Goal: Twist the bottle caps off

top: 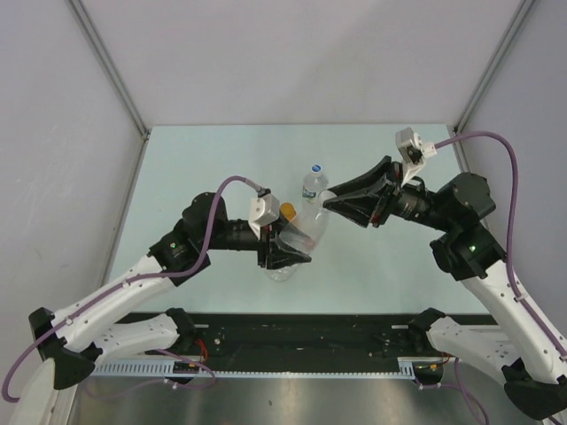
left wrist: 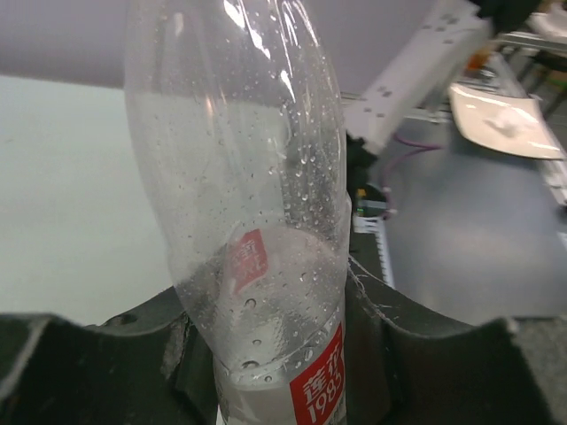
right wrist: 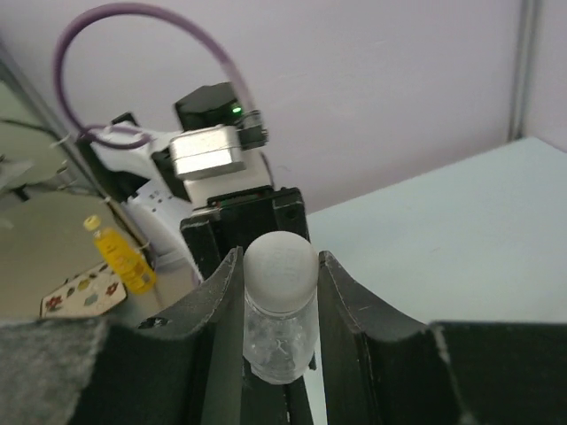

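Note:
My left gripper point(top: 285, 254) is shut on the body of the slim clear bottle point(top: 299, 237) with the reddish label point(left wrist: 317, 387) and holds it tilted off the table toward the right arm. In the left wrist view the bottle point(left wrist: 252, 195) fills the gap between the fingers. My right gripper point(top: 329, 205) is shut on its plain whitish cap point(right wrist: 280, 264). The clear bottle with a blue label point(top: 311, 184) stands upright just behind, blue cap point(top: 316, 167) on. The orange bottle's cap point(top: 287, 211) peeks out behind the left wrist camera; its body is hidden.
The pale green table point(top: 221, 168) is enclosed by white walls at the back and sides. A black rail point(top: 292, 341) runs along the near edge between the arm bases. A small yellow bottle point(right wrist: 120, 255) shows far off in the right wrist view.

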